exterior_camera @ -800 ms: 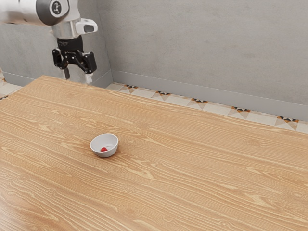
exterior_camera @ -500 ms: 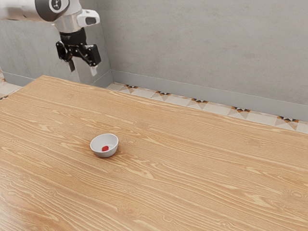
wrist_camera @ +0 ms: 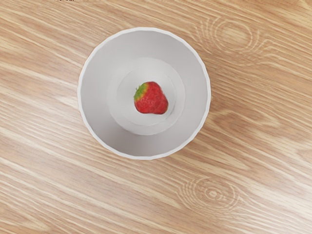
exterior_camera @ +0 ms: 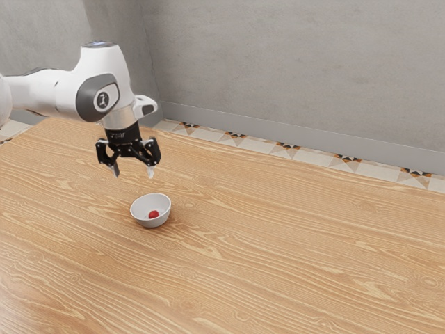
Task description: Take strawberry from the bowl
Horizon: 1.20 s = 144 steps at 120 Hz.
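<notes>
A Franka arm (exterior_camera: pixel 90 87) reaches in from the exterior view's left, its links cut off by the frame edge, and holds a black gripper (exterior_camera: pixel 133 172) above a wood-grained table (exterior_camera: pixel 292 243). The fingers (exterior_camera: pixel 151 170) stand released, spread apart with open air between their tips, which point down near a small white bowl (exterior_camera: pixel 135 218); whether they hang directly over any part of its rim is hard to judge from this angle. The strawberry (wrist_camera: pixel 155 102), the object of the task, lies inside the bowl, on the bottom close to the middle and apart from the upright part of the wall. Seen from the wrist, the red fruit rests on its side, its green top turning yellowish where it meets the flesh, while its underside is hidden against the bowl. In the exterior view the bowl's near rim partly screens the fruit, which reads as a small red spot, its green top too small to make out. The wrist view takes in the full circle of the rim, and a dark fragment (wrist_camera: pixel 64 0) clipped by the picture's edge is too slight to identify. Behind the table, patterned floor tiles (exterior_camera: pixel 250 143) run along a gray wall (exterior_camera: pixel 299 69), their near side hidden by the tabletop.
</notes>
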Tool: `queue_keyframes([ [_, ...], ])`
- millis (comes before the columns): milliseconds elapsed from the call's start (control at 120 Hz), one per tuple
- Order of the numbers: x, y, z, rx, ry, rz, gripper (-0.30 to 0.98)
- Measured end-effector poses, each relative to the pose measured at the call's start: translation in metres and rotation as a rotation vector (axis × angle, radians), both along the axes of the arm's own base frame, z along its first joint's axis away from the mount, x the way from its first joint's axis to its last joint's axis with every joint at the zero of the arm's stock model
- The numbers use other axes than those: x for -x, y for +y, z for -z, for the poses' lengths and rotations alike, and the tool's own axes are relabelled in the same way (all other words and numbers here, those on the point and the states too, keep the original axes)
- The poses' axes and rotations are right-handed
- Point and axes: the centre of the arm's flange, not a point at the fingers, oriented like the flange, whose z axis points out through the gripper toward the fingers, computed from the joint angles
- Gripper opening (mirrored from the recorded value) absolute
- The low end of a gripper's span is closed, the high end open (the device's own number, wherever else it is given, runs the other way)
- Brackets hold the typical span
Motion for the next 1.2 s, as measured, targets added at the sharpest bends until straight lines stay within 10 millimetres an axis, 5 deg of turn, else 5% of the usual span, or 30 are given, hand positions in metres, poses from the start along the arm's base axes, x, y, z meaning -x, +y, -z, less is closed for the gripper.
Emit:
queue_keyframes([
  [242, -0.004, 0.001, 0.042, -0.009, -0.061, -0.128, 0.66],
  [542, -0.013, 0.008, 0.093, -0.011, -0.094, -0.257, 0.47],
  [1200, -0.016, 0.023, 0.140, 0.013, -0.134, -0.571, 0.30],
])
